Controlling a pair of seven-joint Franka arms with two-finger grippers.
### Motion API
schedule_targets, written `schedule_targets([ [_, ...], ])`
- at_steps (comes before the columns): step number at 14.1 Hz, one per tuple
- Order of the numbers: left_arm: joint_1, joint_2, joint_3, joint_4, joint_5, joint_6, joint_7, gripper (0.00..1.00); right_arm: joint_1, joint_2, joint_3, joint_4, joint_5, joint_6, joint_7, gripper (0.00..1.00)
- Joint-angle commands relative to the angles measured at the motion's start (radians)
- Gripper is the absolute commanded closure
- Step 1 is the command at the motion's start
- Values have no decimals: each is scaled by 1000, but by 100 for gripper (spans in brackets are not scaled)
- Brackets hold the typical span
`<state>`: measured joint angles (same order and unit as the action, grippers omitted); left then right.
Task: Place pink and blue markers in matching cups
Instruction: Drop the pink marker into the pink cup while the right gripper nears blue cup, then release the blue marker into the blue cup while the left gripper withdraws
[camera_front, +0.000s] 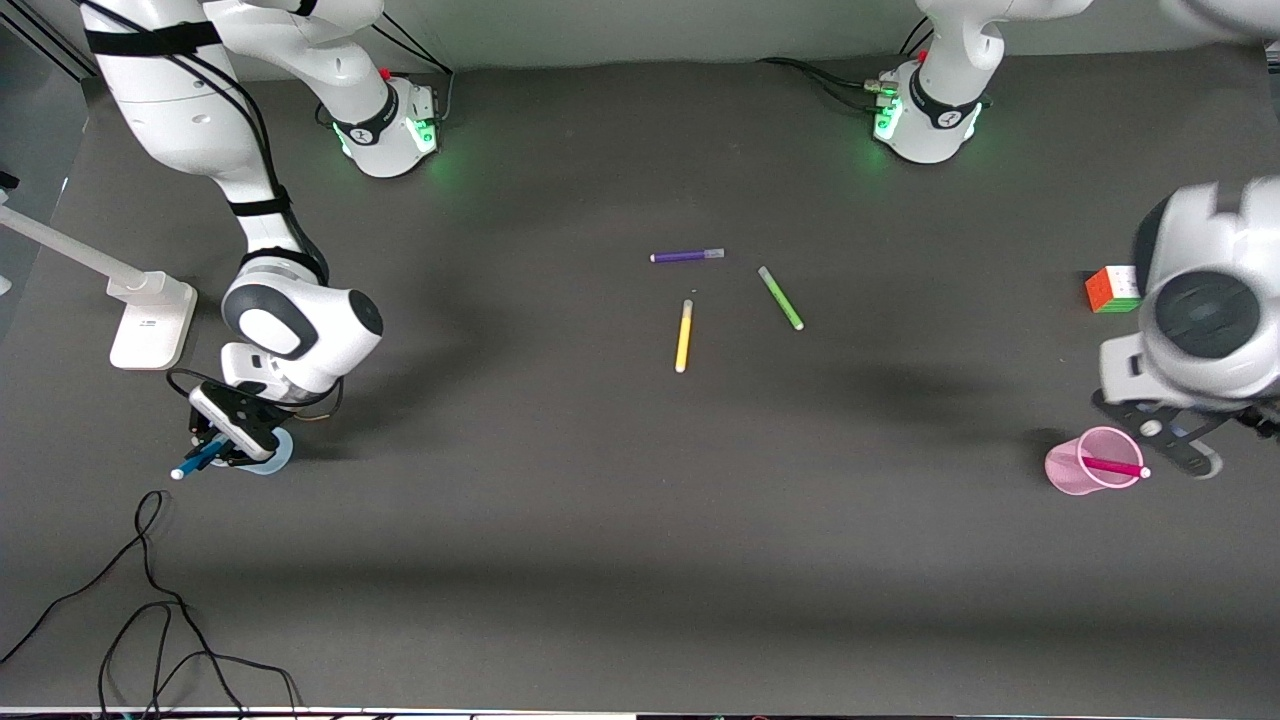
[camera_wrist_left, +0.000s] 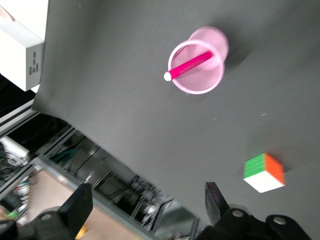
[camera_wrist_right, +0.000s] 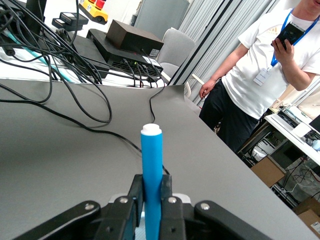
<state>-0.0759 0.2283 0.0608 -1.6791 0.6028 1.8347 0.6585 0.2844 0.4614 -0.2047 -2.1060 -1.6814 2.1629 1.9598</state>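
Observation:
My right gripper (camera_front: 222, 447) is shut on the blue marker (camera_front: 192, 465) and holds it tilted over the pale blue cup (camera_front: 272, 456), at the right arm's end of the table. In the right wrist view the blue marker (camera_wrist_right: 151, 165) stands up between the shut fingers of the right gripper (camera_wrist_right: 151, 197), white tip on top. The pink marker (camera_front: 1115, 466) leans inside the light pink cup (camera_front: 1085, 465). My left gripper (camera_front: 1178, 445) is open and empty, up beside that cup. The left wrist view shows the pink cup (camera_wrist_left: 200, 75) with the pink marker (camera_wrist_left: 190, 66) in it, apart from the left gripper (camera_wrist_left: 147, 202).
A purple pen (camera_front: 687, 256), a green pen (camera_front: 781, 298) and a yellow pen (camera_front: 684, 336) lie mid-table. A colour cube (camera_front: 1112, 289) (camera_wrist_left: 264, 172) sits near the left arm. A white stand (camera_front: 150, 320) and a loose black cable (camera_front: 150, 600) are at the right arm's end.

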Motion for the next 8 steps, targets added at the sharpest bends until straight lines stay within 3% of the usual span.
schedule_targets([
  [1, 4, -12, 1, 131, -128, -127, 69, 0, 19, 23, -5, 3, -29, -31, 67, 100],
  [4, 5, -3, 7, 243, -296, -208, 58, 0, 21, 23, -5, 3, -29, -32, 70, 100],
  [7, 8, -1, 7, 292, -401, -221, -2, 0, 27, 19, -5, 3, -34, -31, 64, 97],
  [8, 8, -1, 7, 295, -443, -229, -20, 0, 27, 16, -5, 3, -38, -31, 64, 34],
])
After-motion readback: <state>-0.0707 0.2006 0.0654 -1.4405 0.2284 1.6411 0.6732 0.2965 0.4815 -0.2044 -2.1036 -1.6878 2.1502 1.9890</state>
